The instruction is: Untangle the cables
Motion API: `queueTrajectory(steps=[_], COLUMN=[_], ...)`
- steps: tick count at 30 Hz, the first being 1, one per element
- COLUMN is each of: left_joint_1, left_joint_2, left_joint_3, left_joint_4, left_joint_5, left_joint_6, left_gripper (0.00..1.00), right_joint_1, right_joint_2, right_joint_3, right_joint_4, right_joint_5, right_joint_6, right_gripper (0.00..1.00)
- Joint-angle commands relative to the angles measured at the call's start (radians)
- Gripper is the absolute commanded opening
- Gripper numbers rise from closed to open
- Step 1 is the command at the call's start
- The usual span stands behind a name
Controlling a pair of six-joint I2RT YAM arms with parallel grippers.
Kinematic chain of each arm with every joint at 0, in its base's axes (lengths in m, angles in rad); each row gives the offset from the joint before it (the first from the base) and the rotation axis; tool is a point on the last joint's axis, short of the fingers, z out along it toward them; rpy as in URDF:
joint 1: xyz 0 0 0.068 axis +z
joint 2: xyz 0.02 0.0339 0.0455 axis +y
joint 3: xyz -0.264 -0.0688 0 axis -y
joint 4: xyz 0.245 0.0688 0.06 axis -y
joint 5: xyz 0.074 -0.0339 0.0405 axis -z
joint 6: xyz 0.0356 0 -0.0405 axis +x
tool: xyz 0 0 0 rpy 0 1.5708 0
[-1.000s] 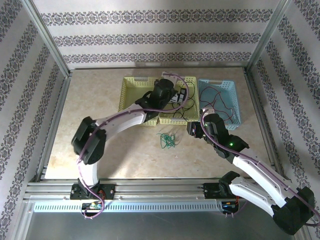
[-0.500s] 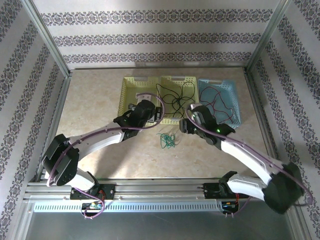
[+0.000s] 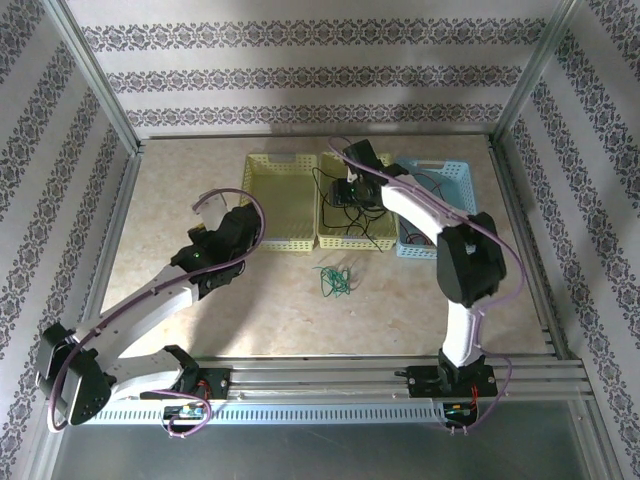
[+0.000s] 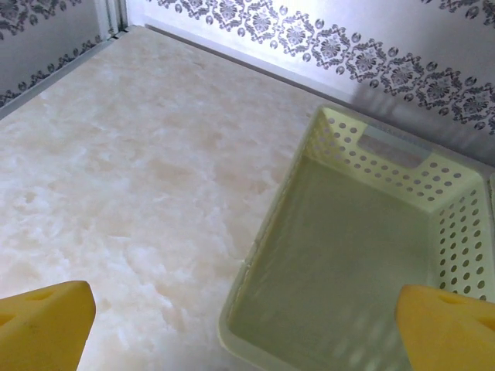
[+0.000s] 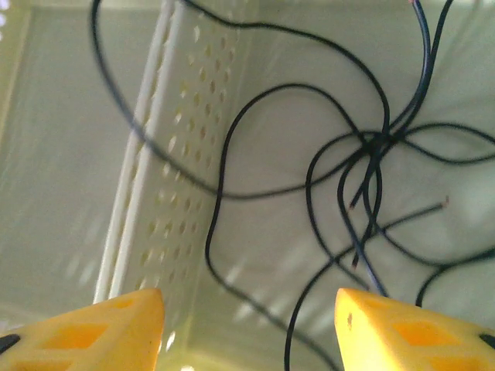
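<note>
**A:** Cables, position?

**B:** Black cables (image 5: 373, 141) lie in the middle yellow basket (image 3: 350, 243). The strands loop loosely and several cross at one knot. Two cut ends show beside the knot. One loop runs over the wall toward the left yellow basket (image 4: 267, 239). Green cable (image 3: 335, 281) sits as a small bundle on the worktop (image 3: 170, 190), in front of the middle basket and apart from it.

**A:** Right gripper?

**B:** Right gripper (image 5: 247, 301) hangs low over the middle basket, jaws apart. The knot lies ahead of the right-hand finger. The two baskets' adjoining walls lie ahead of the left-hand finger. No strand is between the fingers.

**A:** Left gripper?

**B:** Left gripper (image 4: 244, 305) is over the worktop at the near left corner of the left yellow basket, jaws wide apart and holding nothing. From the top camera it is just left of that basket, well apart from both cable groups.

**A:** Surroundings?

**B:** Three baskets stand in a row, side by side. Blue basket (image 3: 468, 205) is rightmost, and the right arm crosses above it.
</note>
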Motion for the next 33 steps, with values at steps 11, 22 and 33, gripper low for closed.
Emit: queueTrajectory(steps=[11, 22, 33], left_joint_1=[0.007, 0.007, 0.007], left_joint_2=[0.003, 0.003, 0.013], left_joint_3=[0.003, -0.003, -0.008], left_joint_4=[-0.044, -0.029, -0.021], left_joint_5=[-0.033, -0.002, 0.011], left_joint_6=[0.012, 0.013, 0.009], left_gripper=[0.99, 0.99, 0.99], right_joint_1=[-0.017, -0.042, 0.036], right_joint_2=[0.240, 0.180, 0.043], right_joint_3=[0.190, 0.056, -0.021], right_joint_4=[-0.171, -0.117, 0.067], right_joint_5=[0.064, 0.167, 0.037], right_joint_6=[-0.049, 0.024, -0.140], right_gripper=[0.60, 0.60, 0.60])
